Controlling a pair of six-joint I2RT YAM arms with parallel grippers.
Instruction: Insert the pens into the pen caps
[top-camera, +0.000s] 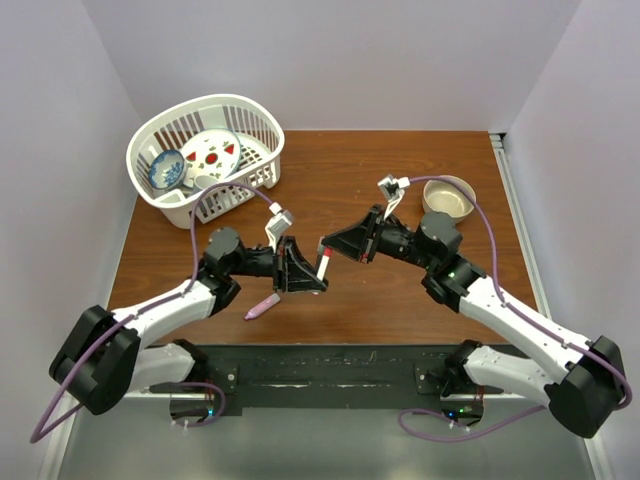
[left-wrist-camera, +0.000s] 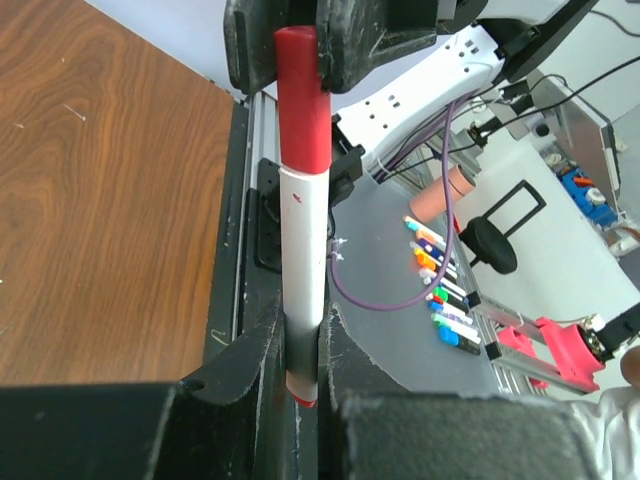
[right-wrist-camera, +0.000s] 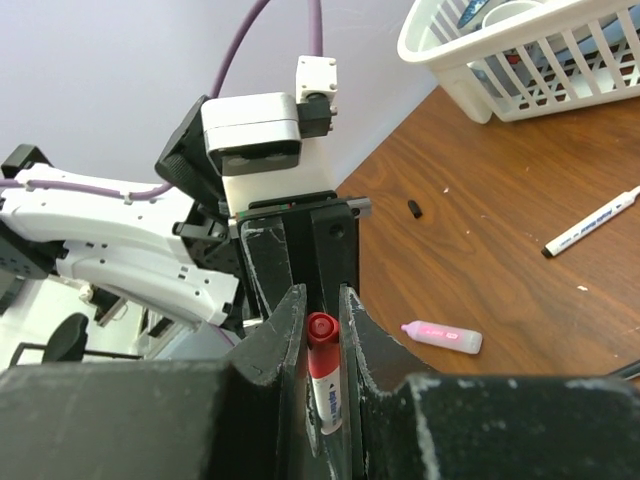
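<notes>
Left tool (left-wrist-camera: 302, 345) clamped on white pen (left-wrist-camera: 303, 240), its red end (left-wrist-camera: 303, 100) pinched by right tool (right-wrist-camera: 322, 318)

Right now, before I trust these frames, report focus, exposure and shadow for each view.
Top external: even, soft light, with faint shadows beside the arms. Left wrist: white pen and red cap are sharp, the left fingers are dark, and the room beyond is washed out. Right wrist: the red cap is crisp, the right fingers are nearly black, and the basket is bright.
</notes>
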